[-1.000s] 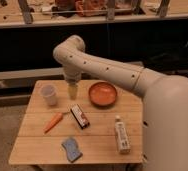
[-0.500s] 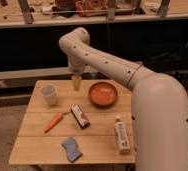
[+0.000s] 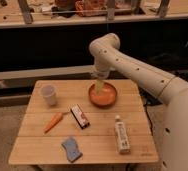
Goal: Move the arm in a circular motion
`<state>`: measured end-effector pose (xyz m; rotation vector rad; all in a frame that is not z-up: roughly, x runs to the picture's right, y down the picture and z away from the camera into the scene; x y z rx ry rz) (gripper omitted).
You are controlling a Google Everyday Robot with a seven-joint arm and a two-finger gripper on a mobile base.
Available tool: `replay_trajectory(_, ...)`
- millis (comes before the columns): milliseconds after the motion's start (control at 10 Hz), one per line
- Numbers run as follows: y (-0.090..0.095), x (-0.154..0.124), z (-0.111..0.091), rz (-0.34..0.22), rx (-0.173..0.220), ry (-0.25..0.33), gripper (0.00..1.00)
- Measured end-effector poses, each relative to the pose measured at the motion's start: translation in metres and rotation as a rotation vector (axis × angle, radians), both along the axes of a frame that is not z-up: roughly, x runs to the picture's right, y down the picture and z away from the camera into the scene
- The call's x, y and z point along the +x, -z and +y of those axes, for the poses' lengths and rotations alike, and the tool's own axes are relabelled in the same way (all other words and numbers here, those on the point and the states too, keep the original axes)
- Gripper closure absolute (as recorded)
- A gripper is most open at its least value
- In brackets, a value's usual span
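**Arm hangs over the orange bowl on a small wooden table**

A dim workroom lies behind, with a long pale counter (image 3: 62, 21) running across the top of the view. It carries clutter too blurred to name, and below it is dark open space. In front stands a light slatted wooden table (image 3: 132, 112), and the orange bowl (image 3: 108, 98) sits toward its far edge, right of centre.

The arm (image 3: 137, 67) enters from the lower right as a thick cream-white mass. It rises up and leftward from the right of the bowl in a dotted tubular segment, bends at a rounded elbow high above the bowl, then drops straight down. Its pale-yellow gripper (image 3: 99, 86) ends over the bowl's left half. Whether it touches the bowl cannot be told, nor whether it is spread or closed. It holds nothing that can be seen.

A white cup (image 3: 48, 94) stands upright well to the left of the bowl, near the table's far left corner. Nearer the camera and left of the bowl a dark snack bar (image 3: 79, 116) lies at a slant. A carrot (image 3: 53, 121) lies just left of the bar, also slanted. A blue sponge (image 3: 71, 148) rests by the front edge, well apart from the bowl. A white bottle (image 3: 121, 135) lies on its side toward the front and slightly right of the bowl, with its length running front to back.
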<state>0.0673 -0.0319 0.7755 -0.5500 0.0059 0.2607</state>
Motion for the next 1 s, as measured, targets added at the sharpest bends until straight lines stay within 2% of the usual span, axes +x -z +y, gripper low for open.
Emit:
replay_trajectory(200,0.003,0.057,0.021,0.033,-0.016,-0.061,0.2)
replay_trajectory(400,0.007,0.101,0.038,0.061,-0.028,-0.111,0.2)
replay_trajectory(700,0.021,0.179,0.079,0.118,-0.05,-0.203,0.2)
replay_trajectory(1000,0.044,0.221,0.108,0.134,-0.05,-0.245,0.2)
